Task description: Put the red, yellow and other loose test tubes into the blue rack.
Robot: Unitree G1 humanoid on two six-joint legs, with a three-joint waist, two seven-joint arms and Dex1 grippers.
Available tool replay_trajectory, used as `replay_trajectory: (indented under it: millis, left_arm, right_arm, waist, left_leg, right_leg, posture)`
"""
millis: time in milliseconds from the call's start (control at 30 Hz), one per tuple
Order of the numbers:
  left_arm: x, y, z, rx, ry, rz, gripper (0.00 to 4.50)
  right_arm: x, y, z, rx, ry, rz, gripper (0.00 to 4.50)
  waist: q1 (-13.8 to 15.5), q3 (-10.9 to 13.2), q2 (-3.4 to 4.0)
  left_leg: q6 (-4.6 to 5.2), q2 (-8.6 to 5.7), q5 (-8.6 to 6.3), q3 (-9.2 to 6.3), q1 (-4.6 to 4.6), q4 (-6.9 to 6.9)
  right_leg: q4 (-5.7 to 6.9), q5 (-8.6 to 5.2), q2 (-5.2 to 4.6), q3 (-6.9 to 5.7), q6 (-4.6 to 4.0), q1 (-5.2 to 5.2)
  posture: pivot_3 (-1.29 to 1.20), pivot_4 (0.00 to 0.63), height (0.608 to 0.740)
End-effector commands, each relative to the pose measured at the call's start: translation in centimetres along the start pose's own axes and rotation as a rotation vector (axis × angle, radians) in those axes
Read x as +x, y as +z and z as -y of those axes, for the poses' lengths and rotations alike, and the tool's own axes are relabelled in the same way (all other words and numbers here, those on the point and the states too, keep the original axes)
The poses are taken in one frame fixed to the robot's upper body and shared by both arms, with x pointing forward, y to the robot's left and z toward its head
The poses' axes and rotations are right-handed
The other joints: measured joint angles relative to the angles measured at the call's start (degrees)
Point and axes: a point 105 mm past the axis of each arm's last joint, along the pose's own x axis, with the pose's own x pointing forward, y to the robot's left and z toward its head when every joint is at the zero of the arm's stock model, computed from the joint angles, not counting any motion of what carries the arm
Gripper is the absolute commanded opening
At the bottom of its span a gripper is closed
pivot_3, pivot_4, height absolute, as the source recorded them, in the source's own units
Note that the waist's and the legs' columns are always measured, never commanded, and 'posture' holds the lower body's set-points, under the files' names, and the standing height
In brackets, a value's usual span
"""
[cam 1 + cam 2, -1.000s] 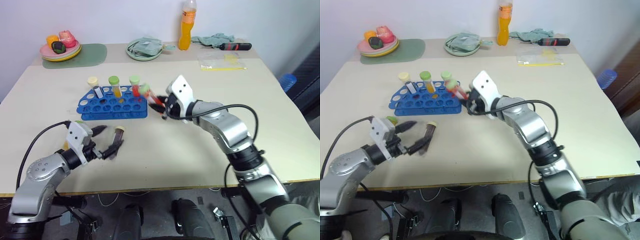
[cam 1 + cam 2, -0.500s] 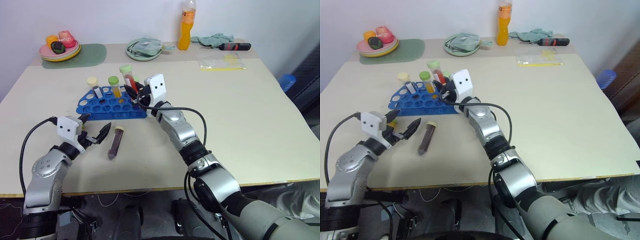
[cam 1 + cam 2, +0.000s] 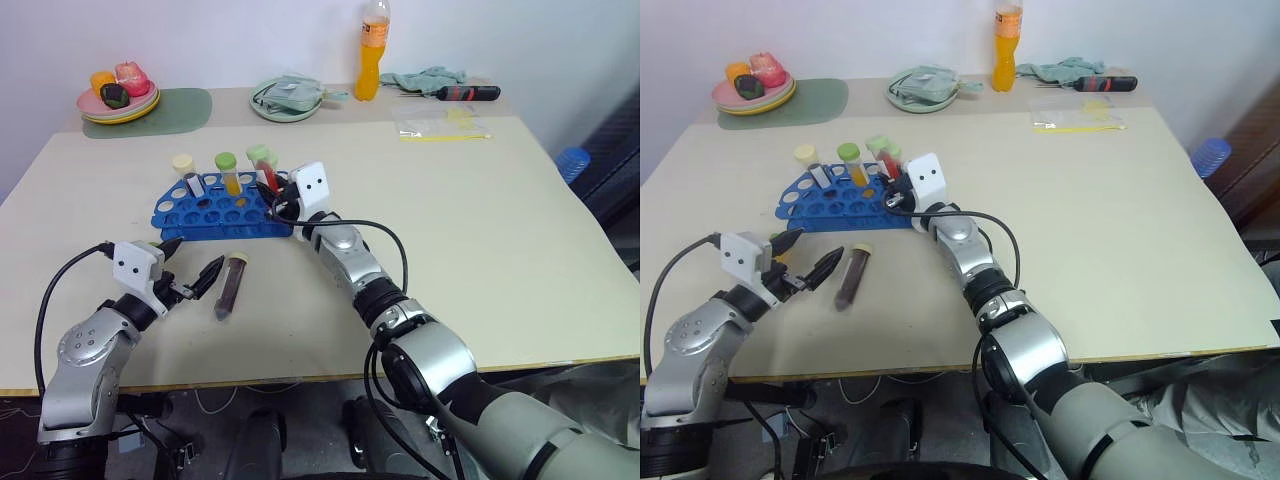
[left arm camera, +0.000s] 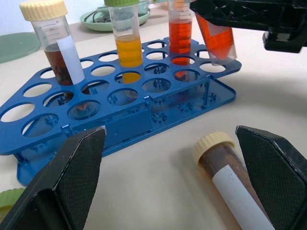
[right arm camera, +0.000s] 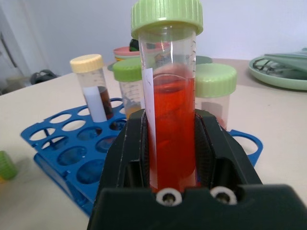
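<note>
The blue rack (image 3: 215, 210) stands on the table with three capped tubes upright in it: a cream-capped one (image 4: 52, 43), a yellow one (image 4: 126, 45) and an orange-red one (image 4: 180, 33). My right gripper (image 5: 171, 124) is shut on a red tube with a green cap (image 5: 169, 110). It holds the tube tilted over the rack's right end (image 3: 268, 186), with the tip about level with the holes. A brown tube with a cream cap (image 3: 231, 284) lies loose in front of the rack. My left gripper (image 3: 188, 262) is open beside it, holding nothing. A loose yellow tube with a green cap (image 4: 6, 199) shows by my left hand.
At the back of the table are a plate of food (image 3: 121, 98) on a green mat, a green plate with a cloth (image 3: 290, 99), an orange bottle (image 3: 374, 52), a screwdriver (image 3: 468, 93) and a clear bag (image 3: 444, 125). The table's right half is bare.
My right gripper carried the red tube left and down, from beside the rack to over its right end. The left gripper stays open by the brown tube.
</note>
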Motion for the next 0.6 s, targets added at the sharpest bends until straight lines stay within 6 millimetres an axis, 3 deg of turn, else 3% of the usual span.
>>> replay_trajectory:
  millis: [33,200,367,500,600]
  left_arm:
    - [0.1,1.4,0.3,0.016,-0.015,0.043,4.50]
    - [0.1,1.5,0.6,0.012,-0.021,0.041,4.50]
    - [0.0,2.0,0.8,0.011,-0.010,0.047,4.50]
    - [-0.3,2.0,1.1,0.001,-0.010,0.033,4.50]
    - [-0.2,1.8,1.6,-0.011,-0.027,0.027,4.50]
  right_arm:
    - [1.3,1.9,-2.6,0.026,0.050,0.069,0.79]
    - [1.2,2.0,-3.5,0.010,0.095,0.086,0.79]
    - [-0.1,3.7,-3.3,-0.160,0.260,0.055,0.79]
    - [-3.8,6.2,-1.4,-0.249,0.382,-0.077,0.79]
    - [-7.5,6.4,1.1,-0.322,0.447,-0.275,0.79]
  waist:
    - [0.00,0.00,0.00]
    - [-0.04,0.00,0.00]
    - [-0.39,0.01,0.02]
    - [0.47,0.01,0.01]
    - [1.41,0.01,0.01]
  left_leg:
    - [0.00,0.00,0.00,0.00,0.00,0.00]
    - [0.00,0.00,0.00,0.00,0.00,0.00]
    - [0.00,0.01,0.00,-0.02,0.00,-0.02]
    - [0.00,-0.01,0.00,-0.05,-0.03,-0.01]
    - [-0.01,-0.13,0.00,-0.08,-0.11,0.06]
  right_leg:
    - [0.00,0.00,0.00,0.00,0.00,0.00]
    - [0.00,0.00,0.00,0.00,0.00,0.00]
    - [0.00,0.00,0.01,0.00,0.00,0.00]
    - [-0.01,0.00,-0.04,-0.01,0.00,0.00]
    - [-0.08,-0.01,-0.19,-0.07,0.01,0.03]
  posture:
    - [0.00,0.150,0.740]
    - [0.00,0.150,0.740]
    - [0.00,0.150,0.740]
    - [0.00,0.150,0.740]
    - [0.00,0.150,0.740]
